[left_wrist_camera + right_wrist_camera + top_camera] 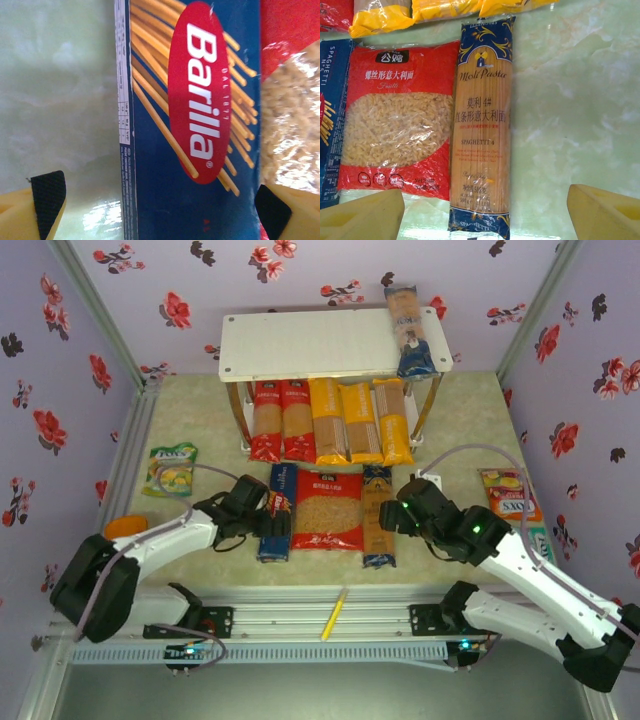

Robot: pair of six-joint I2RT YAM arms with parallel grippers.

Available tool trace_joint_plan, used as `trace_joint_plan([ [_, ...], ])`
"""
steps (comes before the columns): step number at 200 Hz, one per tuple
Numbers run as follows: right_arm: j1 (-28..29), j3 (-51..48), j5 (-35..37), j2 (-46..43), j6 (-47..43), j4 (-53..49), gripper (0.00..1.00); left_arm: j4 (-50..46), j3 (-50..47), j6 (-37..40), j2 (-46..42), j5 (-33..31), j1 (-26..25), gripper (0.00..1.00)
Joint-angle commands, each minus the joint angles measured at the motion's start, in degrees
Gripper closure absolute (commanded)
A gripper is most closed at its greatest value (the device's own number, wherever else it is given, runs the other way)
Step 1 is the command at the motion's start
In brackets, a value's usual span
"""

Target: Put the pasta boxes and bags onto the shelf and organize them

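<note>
1. The left gripper (pixel 160 210) stood wide open astride the dark-blue box (pixel 200 100), which lay flat toward the tabletop's near edge.
2. Its label read "Barilla"; it looked like stiff card, probably light, best pinched across its width.
3. The right gripper (pixel 485 215), also open, hung above the blue-ended bag (pixel 481 130) marked "Moli Pasta", "SPAGHETTI 4": likely slippery, brittle inside.

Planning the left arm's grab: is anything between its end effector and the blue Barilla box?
Nothing visible: the open left end effector hangs over the Barilla box. The red bag lies against one long side.
</note>
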Motion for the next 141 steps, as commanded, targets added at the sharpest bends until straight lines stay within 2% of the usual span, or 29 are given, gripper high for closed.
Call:
trace_joint_plan([
  [1, 0.4, -1.3, -0.9, -0.2, 2.4, 1.0, 0.14, 1.9, 2.3, 0.3, 2.8, 0.4, -0.9, 0.0],
  [77, 0.3, -1.5, -0.7, 0.5, 1.7, 2.8, 0.13, 3.2, 4.8, 1.2, 8.3, 1.3, -1.4, 0.0],
  [141, -0.2, -1.6, -1.6, 3.3, 0.4, 4.2, 0.12, 0.8, 4.8, 0.8, 3.2, 0.4, -1.7, 0.0],
])
